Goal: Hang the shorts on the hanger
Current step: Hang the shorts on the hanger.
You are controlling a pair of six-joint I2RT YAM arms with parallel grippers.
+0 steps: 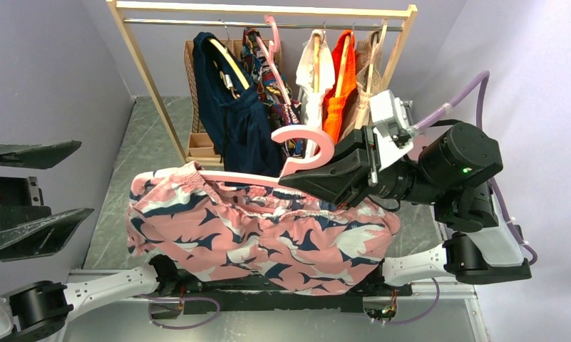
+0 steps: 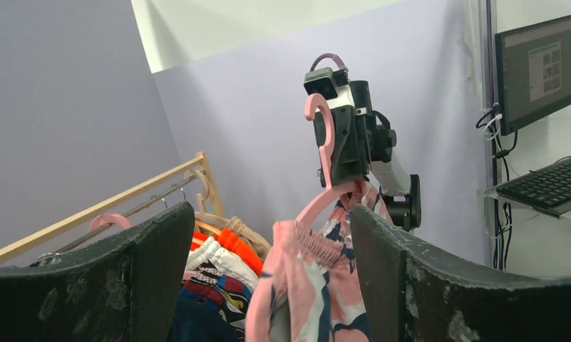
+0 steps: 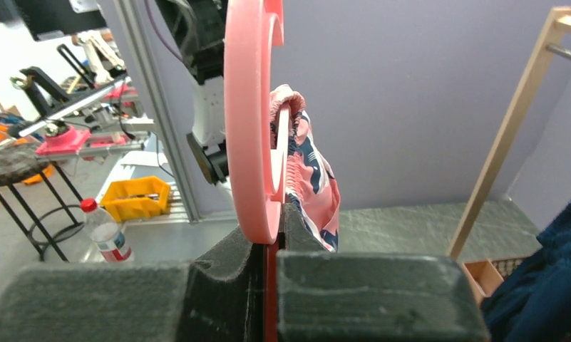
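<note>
Up close on the left, the left gripper [image 1: 79, 178] stands spread wide, holding nothing, clear of the cloth. Across from it, the right gripper [image 1: 291, 177] pinches the neck of the large pale-pink plastic hanger [image 1: 300, 130], aloft in front of the wooden clothes rack [image 1: 268, 10]. And the loose pink shorts with navy and white print [image 1: 268, 235] hang from it by the gathered waistband! Threading looks about finished to me. Next comes a grasp of the waistband's left end with the left gripper.
</note>
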